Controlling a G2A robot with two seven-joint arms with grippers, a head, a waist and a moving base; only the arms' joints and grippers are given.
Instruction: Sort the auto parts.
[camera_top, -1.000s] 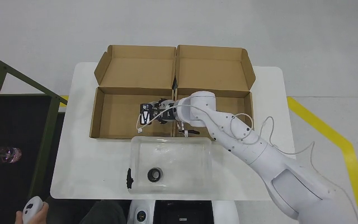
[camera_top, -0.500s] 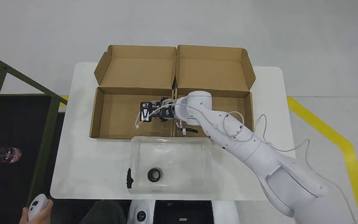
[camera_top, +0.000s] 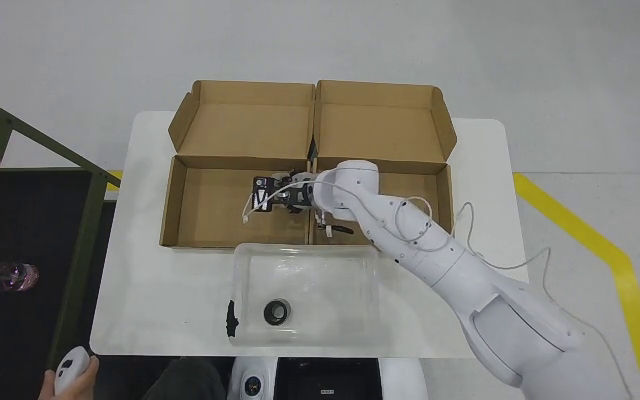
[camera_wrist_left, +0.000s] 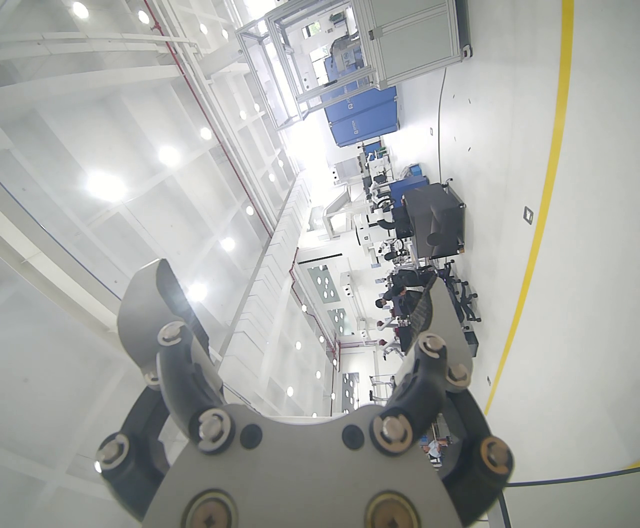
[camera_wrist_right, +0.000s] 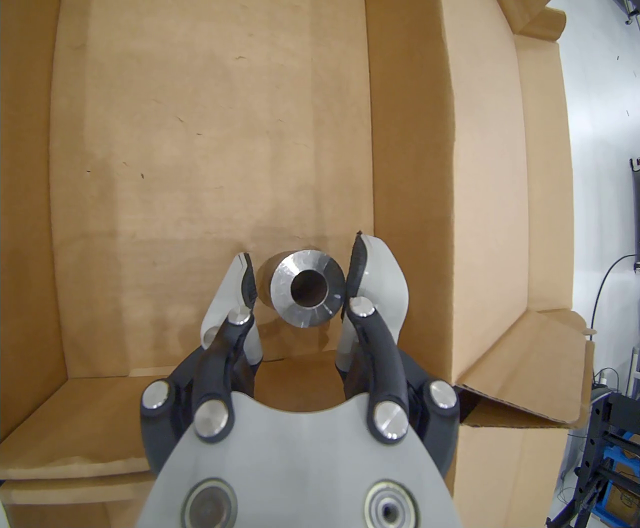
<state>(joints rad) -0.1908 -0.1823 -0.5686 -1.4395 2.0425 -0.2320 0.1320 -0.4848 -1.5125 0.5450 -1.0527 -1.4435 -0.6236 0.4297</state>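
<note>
Working from the top view, the white table (camera_top: 150, 250) fills the middle of the frame. On it two open cardboard boxes stand side by side across the upper centre: the left-hand box (camera_top: 200, 215) and the right-hand box (camera_top: 420, 185). A clear plastic bin (camera_top: 340, 270) sits just below them, at lower centre.

My right arm comes in from the lower right and crosses the divide between the boxes. That puts the right gripper (camera_top: 262, 195) inside the left-hand box, towards its right end.

In the right wrist view, a short steel sleeve (camera_wrist_right: 307, 290) lies directly between that gripper's (camera_wrist_right: 302, 265) fingers. Its bored end faces the camera, so I judge its long axis to run along the fingers rather than across them. The jaws look parted slightly wider than the sleeve. One pad is at its rim and a sliver of cardboard shows beside the other, so I read it as let go, or all but.

The coming move turns on backing straight out along that axis so neither pad drags the part.

The left gripper (camera_wrist_left: 297, 280) is spread wide and empty. It points up at the hall ceiling, so the right arm is plainly the nearer.

In the bin a black ring (camera_top: 276, 312) lies left of centre, and a small dark piece (camera_top: 230, 320) sits at the left wall.

The cardboard around the sleeve is plain. I can read no marking on the sleeve itself.
</note>
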